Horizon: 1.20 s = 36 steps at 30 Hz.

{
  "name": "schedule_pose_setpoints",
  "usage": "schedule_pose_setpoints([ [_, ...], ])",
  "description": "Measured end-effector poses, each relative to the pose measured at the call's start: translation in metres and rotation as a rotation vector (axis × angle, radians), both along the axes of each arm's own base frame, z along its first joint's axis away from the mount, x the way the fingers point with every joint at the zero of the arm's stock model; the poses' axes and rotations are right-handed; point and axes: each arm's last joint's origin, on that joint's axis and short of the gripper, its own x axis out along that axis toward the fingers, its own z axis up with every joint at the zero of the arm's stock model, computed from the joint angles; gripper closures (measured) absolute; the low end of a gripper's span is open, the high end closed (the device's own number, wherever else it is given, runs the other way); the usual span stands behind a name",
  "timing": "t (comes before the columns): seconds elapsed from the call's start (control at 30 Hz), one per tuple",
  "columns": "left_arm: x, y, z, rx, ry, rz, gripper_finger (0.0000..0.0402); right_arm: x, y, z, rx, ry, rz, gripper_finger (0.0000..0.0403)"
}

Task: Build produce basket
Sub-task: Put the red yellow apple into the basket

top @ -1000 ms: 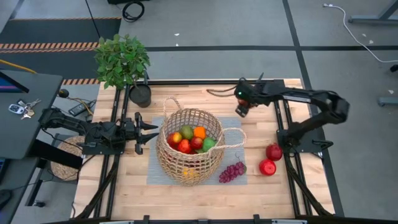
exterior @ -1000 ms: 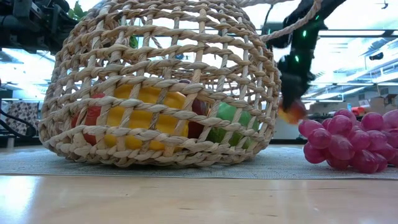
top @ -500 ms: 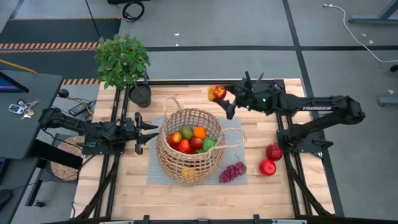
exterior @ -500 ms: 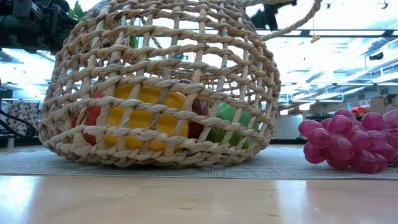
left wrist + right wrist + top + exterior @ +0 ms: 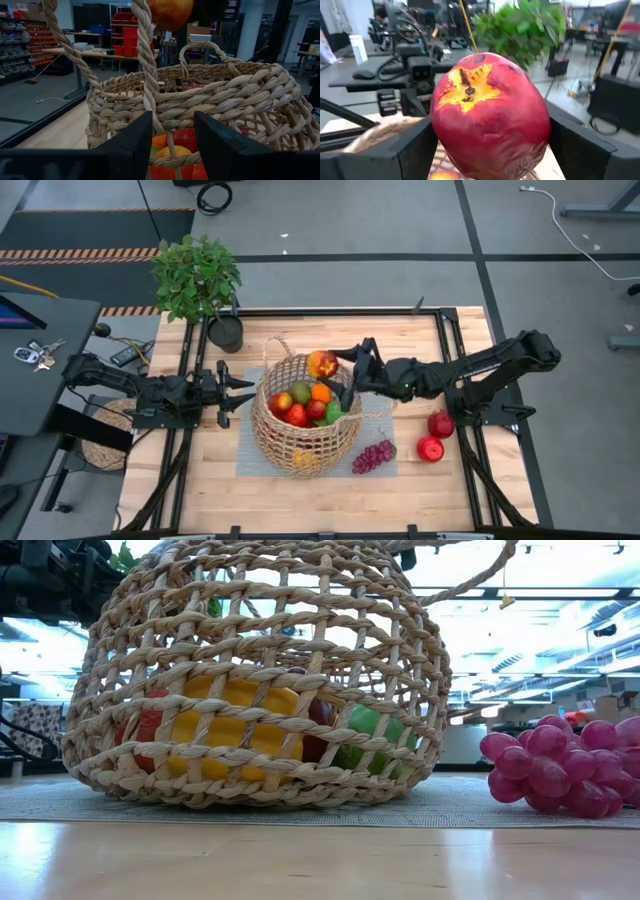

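The tan wicker basket (image 5: 305,420) stands on a grey mat (image 5: 248,462) at mid-table, with red, orange, yellow and green produce (image 5: 308,406) inside. My right gripper (image 5: 326,366) reaches in from the table's right and is shut on a red-and-yellow apple (image 5: 490,115), which hangs over the basket's far rim. My left gripper (image 5: 238,392) stands open just off the basket's left wall; one thin loop handle (image 5: 150,75) rises beyond its fingers. A purple grape bunch (image 5: 372,456) lies on the mat's right edge. My right gripper pinches the apple between its two fingers (image 5: 415,147), one on each side of the fruit (image 5: 440,135). The fingers come level from the table's right side. The apple is lifted clear, above the basket's far rim, its stem pit turned toward the wrist.
Two red fruits (image 5: 440,423) (image 5: 430,448) lie on the bare wood at the right. A leafy plant (image 5: 197,275) in a black pot (image 5: 226,332) stands at the far left corner. Bare wood lies along the near edge (image 5: 300,510).
My right gripper has risen from the far right part of the table with the apple and swung toward the table's left and near side, ending over the basket's far rim. It has tipped from pointing down to level. The apple is lifted clear.
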Motion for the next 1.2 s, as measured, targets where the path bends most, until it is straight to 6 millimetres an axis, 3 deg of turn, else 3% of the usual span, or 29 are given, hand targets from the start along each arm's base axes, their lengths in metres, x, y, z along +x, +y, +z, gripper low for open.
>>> schedule_pose_setpoints([
  [0.43,0.000,0.000,0.000,0.000,0.000,0.000,0.0249,-0.014,0.013,0.014,-0.143,0.025,0.207,0.0059],
  [0.73,0.000,0.000,0.000,0.000,0.000,0.000,0.0254,-0.011,0.012,0.006,-0.253,0.106,0.167,0.0059],
  [1.2,0.000,0.000,0.000,0.000,0.000,0.000,0.0254,-0.008,0.010,0.001,-0.588,0.248,0.185,0.0059],
])
